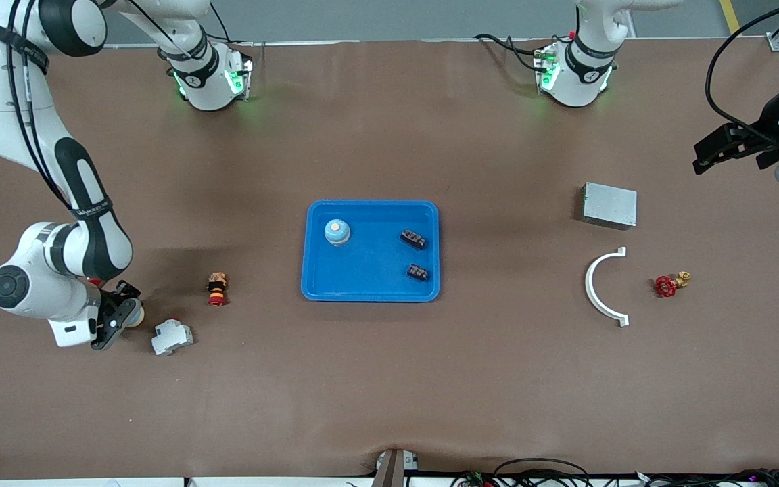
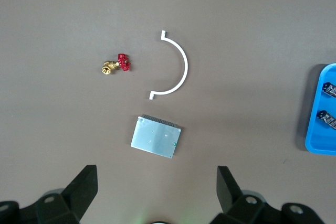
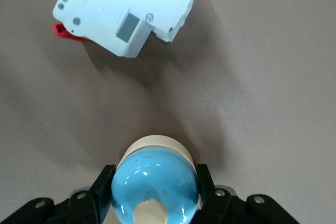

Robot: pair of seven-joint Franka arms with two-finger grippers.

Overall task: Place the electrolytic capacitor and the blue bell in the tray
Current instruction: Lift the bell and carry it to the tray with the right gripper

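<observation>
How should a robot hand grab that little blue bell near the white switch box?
Across the round blue dome, coming down from above, one finger on each flank. The right gripper is shut on the blue bell this way: it stands upright on its cream base, so the curved sides are free. The left gripper waits open.

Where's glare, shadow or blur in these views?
Right wrist view: window glints on the glossy blue dome bell, soft shadow beside the white plastic breaker. Front view: green base LEDs tint the brown table. Left wrist view: even light.
</observation>
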